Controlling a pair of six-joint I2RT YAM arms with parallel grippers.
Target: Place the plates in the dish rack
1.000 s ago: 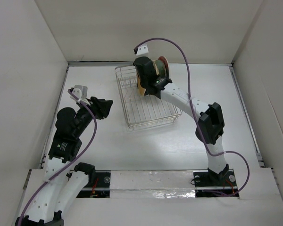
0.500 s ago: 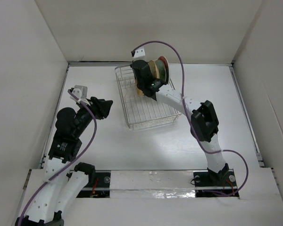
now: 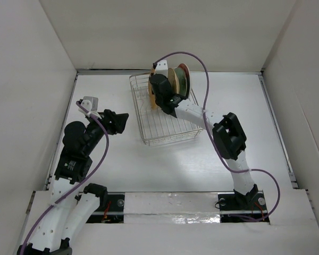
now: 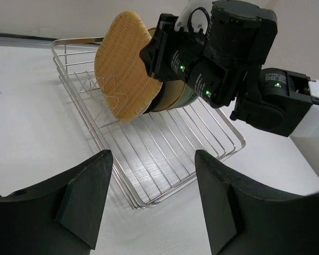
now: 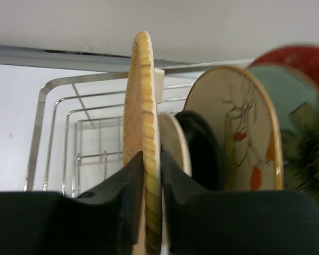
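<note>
Orange plate (image 5: 143, 95) upright and loose in opening right gripper (image 5: 151, 159), beside racked plates (image 5: 234, 133).

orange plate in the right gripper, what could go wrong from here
1. The orange plate stands very close to the pale plate already in the dish rack; nudging it could knock that one into the black plate.
2. The right gripper is opening around its rim, and the left wrist view shows it tilted, so it might seat badly in the rack and tip when released.
</note>
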